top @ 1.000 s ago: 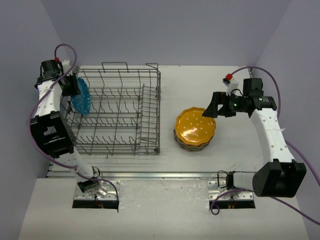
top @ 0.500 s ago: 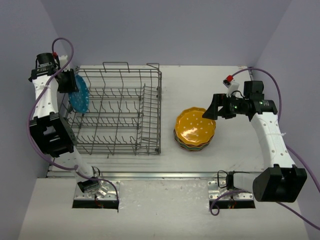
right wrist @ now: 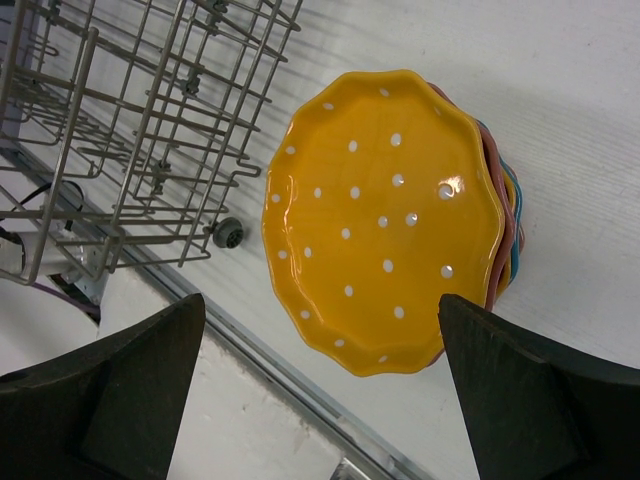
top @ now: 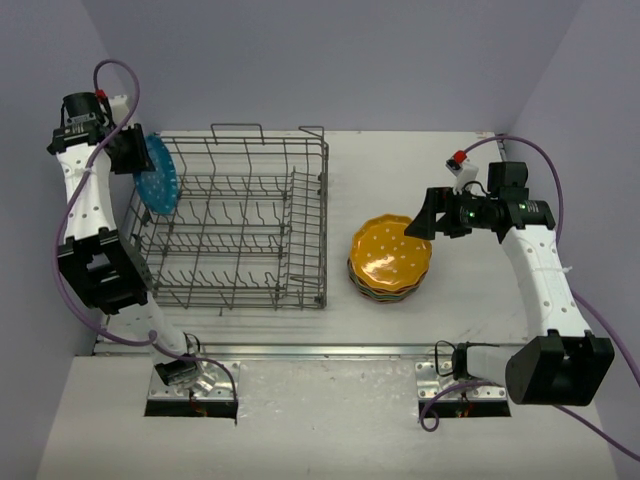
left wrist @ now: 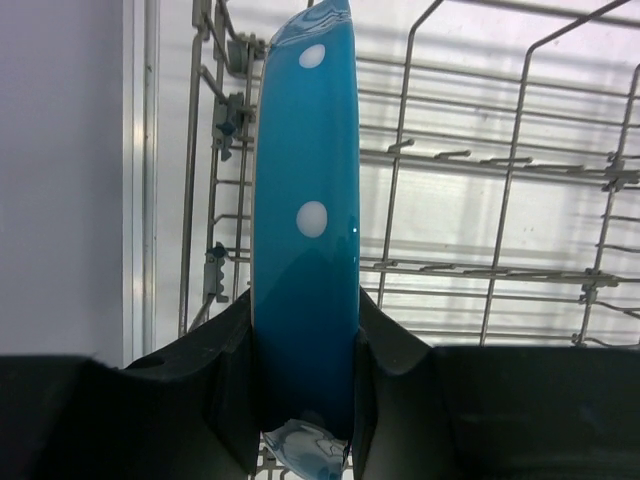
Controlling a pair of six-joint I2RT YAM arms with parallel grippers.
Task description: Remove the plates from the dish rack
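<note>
A pale tabletop lay boxed in by lavender walls, with a metal rail along its near edge. Past the rail the right jaws hung spread wide, gripping nothing. The orange-yellow plate lay just below and ahead of them, topping the stack of plates, and open tabletop stretched behind and beyond them. Left of the stack stood the dish rack. Farthest off, at the rack's far left corner, the left jaws pinched the blue plate by its rim, upright and edge-on, with the walls close on that side.
</note>
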